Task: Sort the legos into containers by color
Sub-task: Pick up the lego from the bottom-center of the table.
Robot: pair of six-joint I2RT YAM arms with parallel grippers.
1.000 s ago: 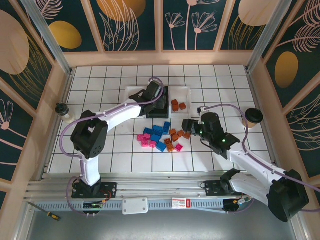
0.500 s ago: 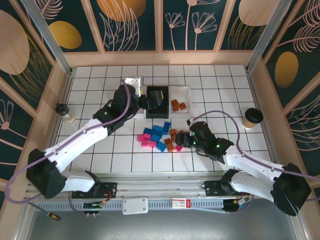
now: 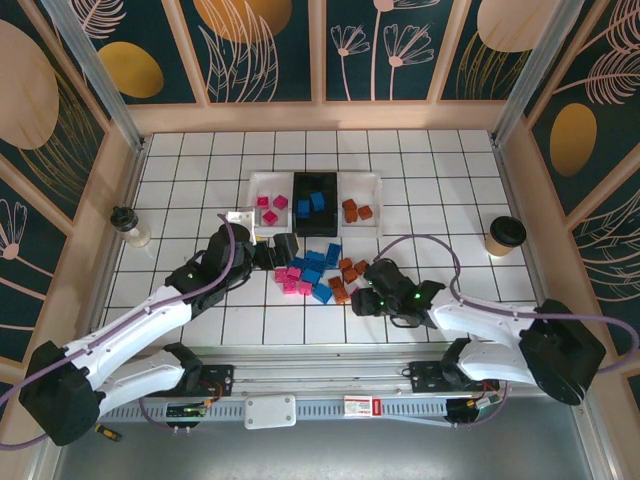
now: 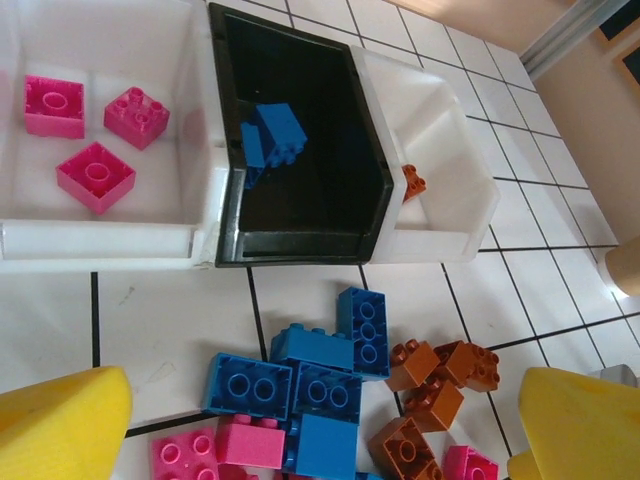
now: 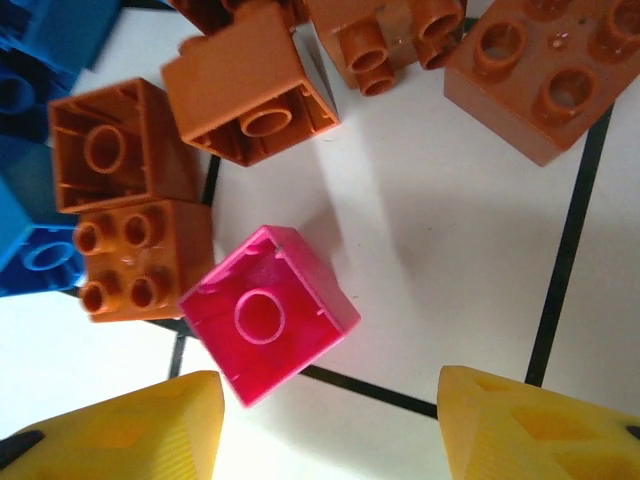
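Note:
Three containers stand in a row at the back: a white tray (image 3: 252, 190) with three pink legos (image 4: 95, 177), a black tray (image 3: 315, 226) holding blue ones (image 4: 272, 135), and a white tray (image 3: 372, 185) with orange-brown ones (image 3: 357, 211). A mixed pile of legos (image 3: 315, 275) lies mid-table. My left gripper (image 3: 283, 250) hovers open at the pile's left end, its jaws (image 4: 320, 440) spread wide over blue bricks (image 4: 325, 385). My right gripper (image 3: 360, 298) is open at the pile's right end, low over the tiles (image 5: 330, 430). A pink brick (image 5: 268, 313) lies upside down just ahead of its left finger (image 5: 120, 430).
A paper cup (image 3: 507, 235) with a dark lid stands at the right, and a small bottle (image 3: 127, 225) at the left wall. Wooden walls fence in the tiled table (image 3: 450, 180). Orange-brown bricks (image 5: 250, 95) crowd just beyond the pink one.
My left gripper opened over the black tray, then drew back to the pile with nothing in it. My right gripper slid left and nearer, down to the pink brick.

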